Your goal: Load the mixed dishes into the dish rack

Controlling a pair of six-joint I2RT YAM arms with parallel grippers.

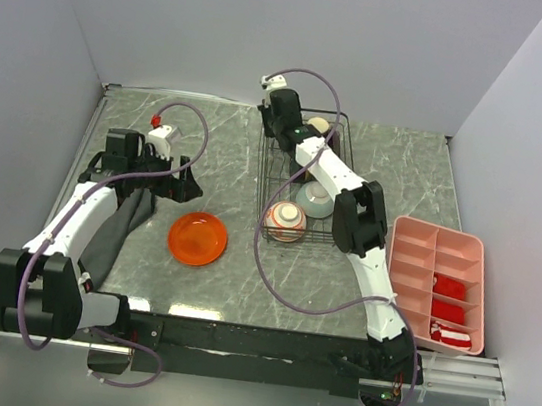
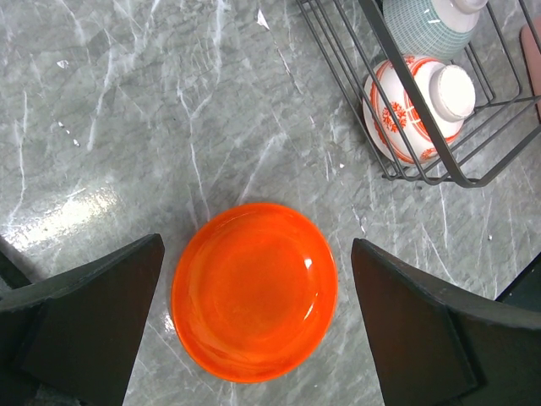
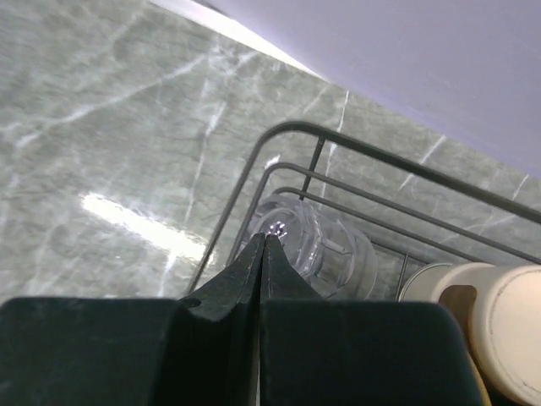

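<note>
pink tray [image 1: 413, 255], black cloth [image 1: 117, 232]

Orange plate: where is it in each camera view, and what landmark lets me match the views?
Top external: the orange plate sits left of centre, just left of the dish rack.
Left wrist: the plate fills the bottom centre, and the rack is at the top right.
Right wrist: the plate is not in it.
Shared landmark: the dish rack, whose wire rim also crosses the right wrist view.
</note>
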